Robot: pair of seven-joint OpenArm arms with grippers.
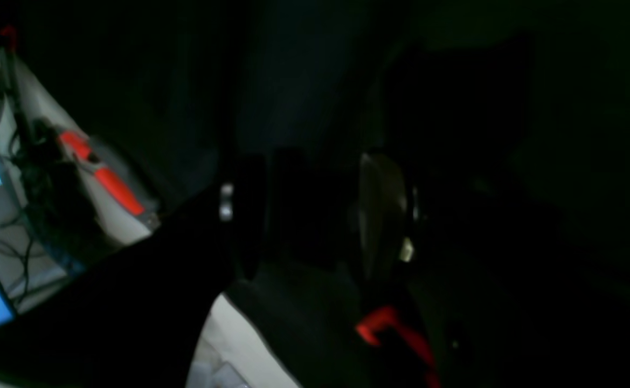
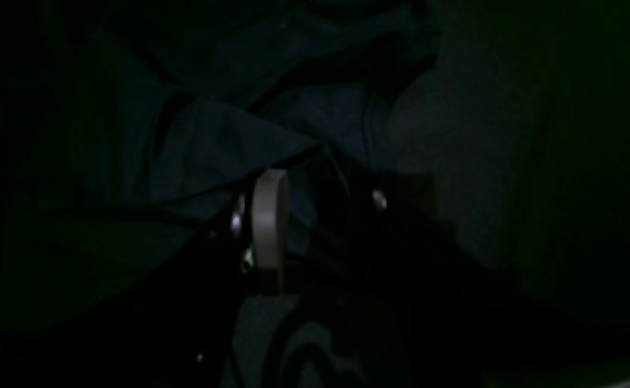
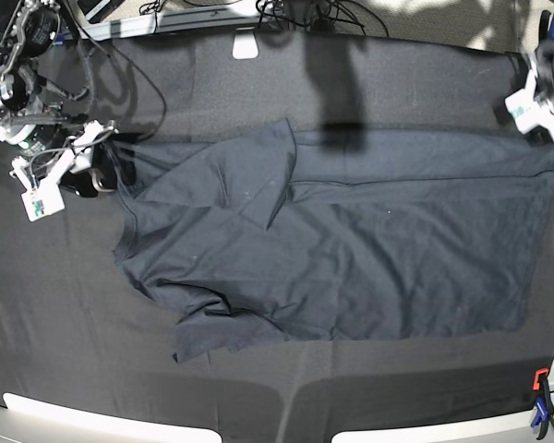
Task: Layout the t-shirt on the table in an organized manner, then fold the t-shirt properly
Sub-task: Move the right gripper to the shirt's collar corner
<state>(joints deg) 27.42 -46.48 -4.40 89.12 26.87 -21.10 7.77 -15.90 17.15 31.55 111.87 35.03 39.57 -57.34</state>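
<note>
shirt: dark charcoal-grey thin t-shirt (image 3: 351,249) spread on black cloth worktop (image 3: 65,314) | right fingers (image 3: 100,171) at 9 o'clock: part open above shirt edge | left fingers (image 3: 533,118) at 2 o'clock: cannot tell

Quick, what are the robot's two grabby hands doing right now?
Left gripper: open, fingers apart, holding nothing.
Right gripper: part open above the t-shirt edge, holding nothing.

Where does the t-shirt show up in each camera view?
Base: t-shirt spread across the middle of the table.
Right wrist: dark folds fill the upper left, above the right gripper.
Left wrist: too dark to tell.
Shared landmark: the black table cloth.
</note>
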